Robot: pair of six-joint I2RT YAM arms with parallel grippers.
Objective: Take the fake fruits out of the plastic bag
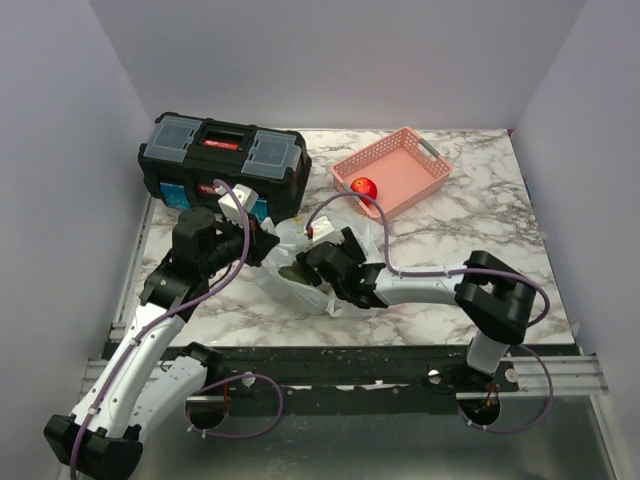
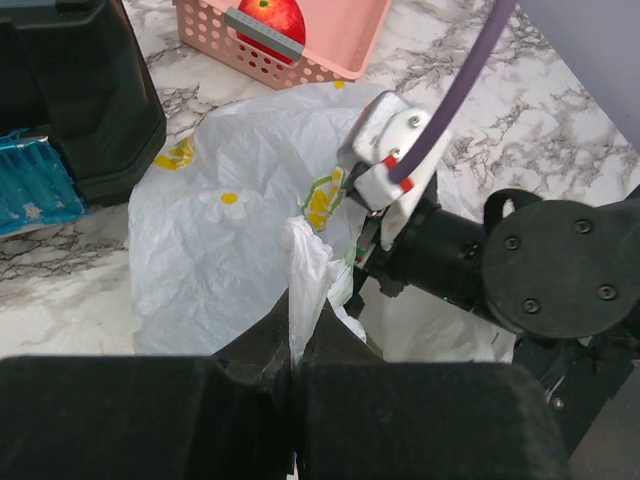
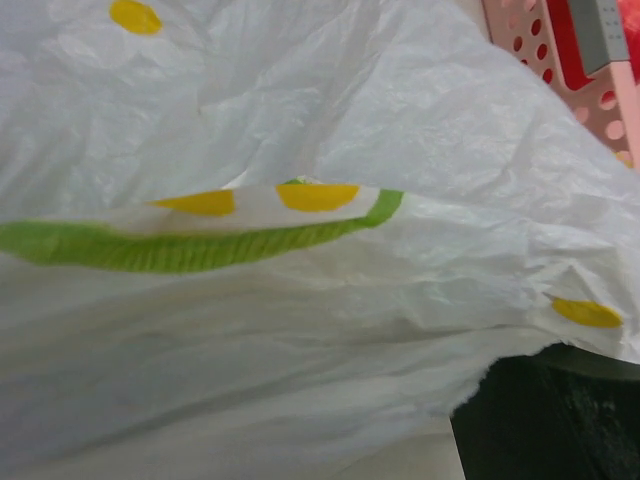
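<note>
Left wrist view: the left gripper [image 2: 297, 362] pinches a thin fold of the plastic bag [image 2: 230, 240]; the bag lies on the table [image 1: 480, 220] between both arms; it looks soft, light and slippery, so grab a bunched fold; the right gripper [image 1: 312, 262] is up against it, open or closed I cannot tell.

walls [image 1: 300, 60]: plain pale grey | table [image 1: 480, 225]: white marble, grey veins | light: even
</note>
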